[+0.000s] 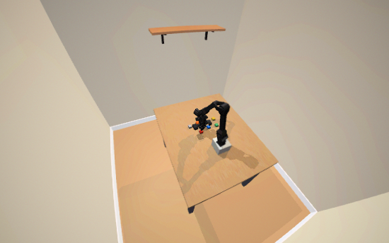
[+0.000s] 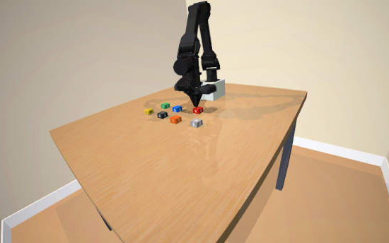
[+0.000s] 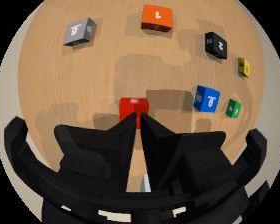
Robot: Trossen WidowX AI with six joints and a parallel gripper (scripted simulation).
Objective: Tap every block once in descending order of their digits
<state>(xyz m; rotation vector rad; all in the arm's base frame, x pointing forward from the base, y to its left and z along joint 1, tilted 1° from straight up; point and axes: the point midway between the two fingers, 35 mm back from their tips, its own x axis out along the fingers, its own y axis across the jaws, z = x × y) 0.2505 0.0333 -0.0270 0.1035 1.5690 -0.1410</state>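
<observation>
My gripper is shut and empty, tips down right at the red block; whether they touch it I cannot tell. The tips hide part of that block, and its digit is unreadable. The orange block shows 1 and the black block shows 2. The green block seems to show 4. The digits on the blue block, grey block and yellow block are unclear.
The wooden table carries the arm's pale base behind the blocks. The blue block is the red block's nearest neighbour. A wall shelf hangs well away from the arm.
</observation>
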